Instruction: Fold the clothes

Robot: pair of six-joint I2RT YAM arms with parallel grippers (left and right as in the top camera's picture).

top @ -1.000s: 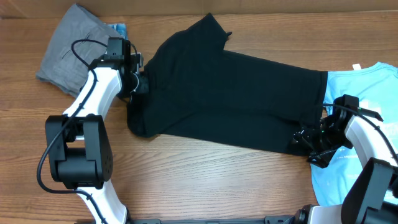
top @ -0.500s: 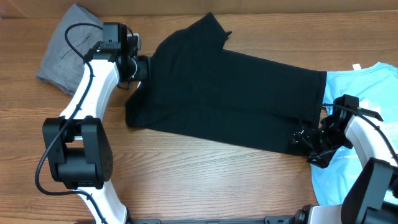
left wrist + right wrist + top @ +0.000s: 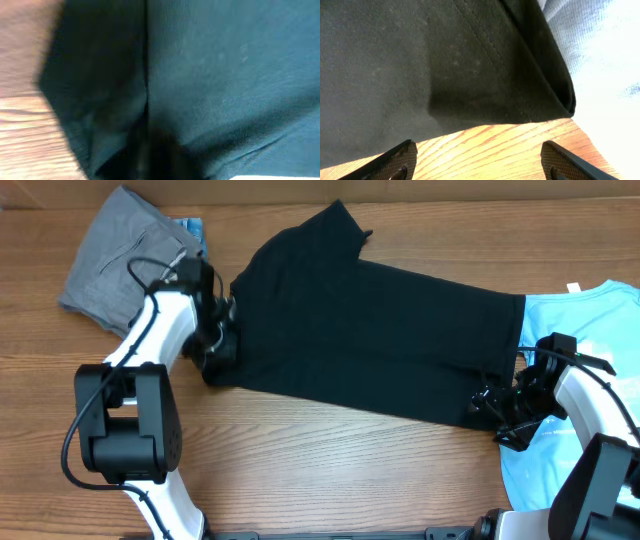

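Observation:
A black T-shirt (image 3: pixel 370 330) lies spread across the wooden table. My left gripper (image 3: pixel 222 345) is at its left edge. In the blurred left wrist view the dark cloth (image 3: pixel 225 75) fills the frame, and a crease runs down into the gripper (image 3: pixel 155 160), which looks shut on it. My right gripper (image 3: pixel 497 418) is at the shirt's lower right corner. In the right wrist view its fingers (image 3: pixel 480 165) are wide open over bare wood, with the shirt's hem (image 3: pixel 420 60) just ahead.
A light blue shirt (image 3: pixel 590 330) lies at the right edge under the right arm and also shows in the right wrist view (image 3: pixel 600 50). A folded grey garment (image 3: pixel 115 250) sits at the far left, with a bit of blue cloth (image 3: pixel 192 227) beside it.
My left gripper moved toward the back of the table and then back toward the front along the shirt's left edge, shifting that edge with it. The right arm has not moved.

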